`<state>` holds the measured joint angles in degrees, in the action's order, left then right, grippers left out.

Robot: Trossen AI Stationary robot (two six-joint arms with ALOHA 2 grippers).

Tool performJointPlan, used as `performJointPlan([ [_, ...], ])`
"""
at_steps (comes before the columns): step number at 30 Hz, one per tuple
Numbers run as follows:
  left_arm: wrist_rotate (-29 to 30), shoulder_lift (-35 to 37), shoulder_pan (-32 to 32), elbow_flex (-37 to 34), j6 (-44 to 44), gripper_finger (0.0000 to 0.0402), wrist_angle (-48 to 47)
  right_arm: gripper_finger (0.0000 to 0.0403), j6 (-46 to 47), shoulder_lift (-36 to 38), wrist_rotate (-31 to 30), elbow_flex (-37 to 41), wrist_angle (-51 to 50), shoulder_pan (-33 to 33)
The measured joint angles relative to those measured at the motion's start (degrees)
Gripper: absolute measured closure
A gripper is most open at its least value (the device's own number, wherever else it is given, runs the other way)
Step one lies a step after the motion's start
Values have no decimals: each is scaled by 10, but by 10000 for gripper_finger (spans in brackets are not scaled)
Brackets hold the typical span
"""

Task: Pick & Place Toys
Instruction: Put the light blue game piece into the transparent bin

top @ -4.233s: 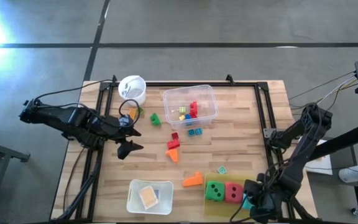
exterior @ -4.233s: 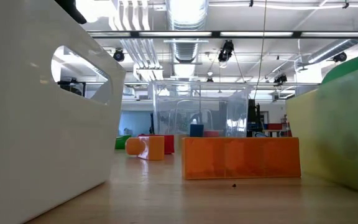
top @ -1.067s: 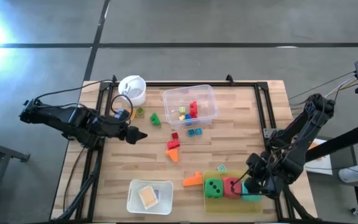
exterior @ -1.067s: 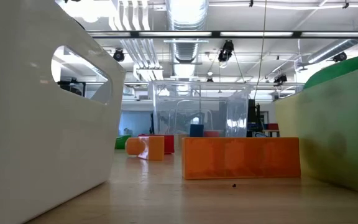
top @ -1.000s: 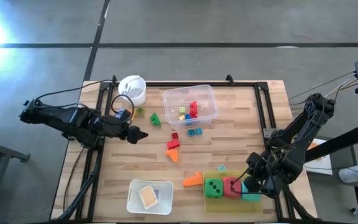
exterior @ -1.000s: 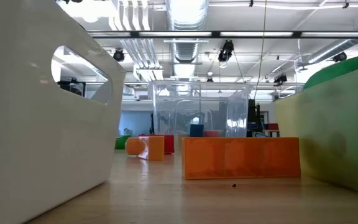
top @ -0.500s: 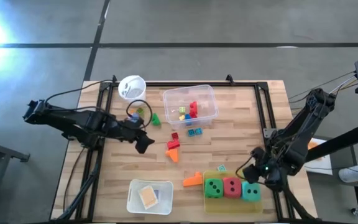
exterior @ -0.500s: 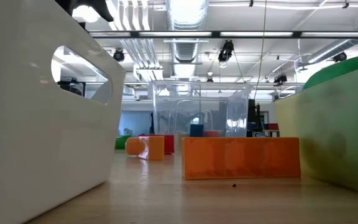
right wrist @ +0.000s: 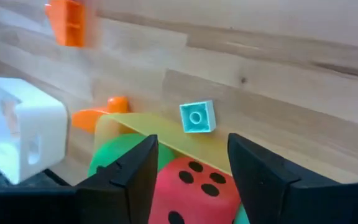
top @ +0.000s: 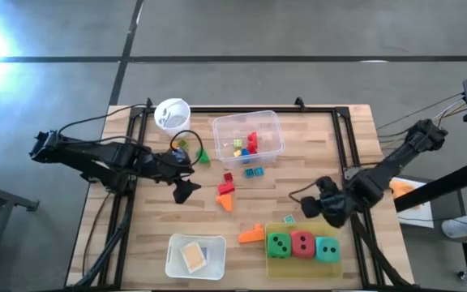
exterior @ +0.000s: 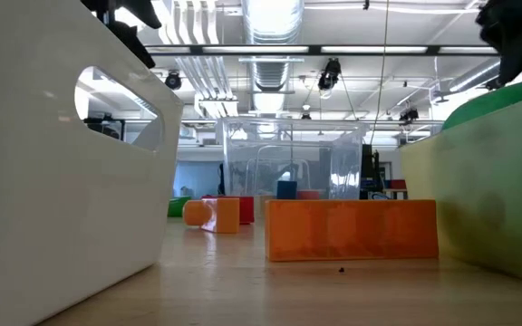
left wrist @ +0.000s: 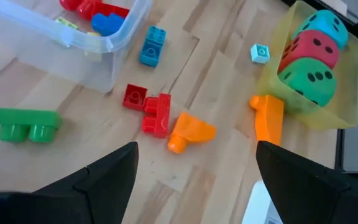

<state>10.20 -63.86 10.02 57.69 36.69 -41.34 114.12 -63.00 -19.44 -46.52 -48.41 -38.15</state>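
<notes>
Far left of the wooden table [top: 314,154], the left arm reaches in, and the left gripper [top: 186,191] hovers with its fingers spread wide and nothing between them, just left of the loose red blocks [top: 227,183] and the orange cone-shaped piece [top: 225,202]. Behind it stand the white cup [top: 171,114] and a green two-stud block [top: 199,153]. At the front edge sits a white box [top: 194,255] with a tan square inside. On to the middle: the clear plastic tub [top: 248,139] holds red, yellow and blue pieces, with a blue block [top: 254,172] lying just outside its front wall. An orange block [top: 251,234] lies beside the yellow tray [top: 302,265], and in that tray sit three dotted dice in a row: green die [top: 279,244], red die [top: 302,243], teal die [top: 327,249]. A small teal tile [top: 289,219] rests just behind the tray. Over to the right, the right gripper [top: 308,207] hangs above the tray's back edge, fingers parted and carrying nothing, clear of the dice.
</notes>
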Motion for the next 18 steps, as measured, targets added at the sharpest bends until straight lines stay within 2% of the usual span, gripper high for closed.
performJointPlan([
  [2,-5,0,0,0,-7,71,0,207,-20,-1,26,0,2,30],
  [9,-13,0,0,0,-27,71,-2,197,-93,-2,38,0,62,91],
  [18,-25,0,0,0,-22,71,-5,197,-89,-56,158,2,75,125],
])
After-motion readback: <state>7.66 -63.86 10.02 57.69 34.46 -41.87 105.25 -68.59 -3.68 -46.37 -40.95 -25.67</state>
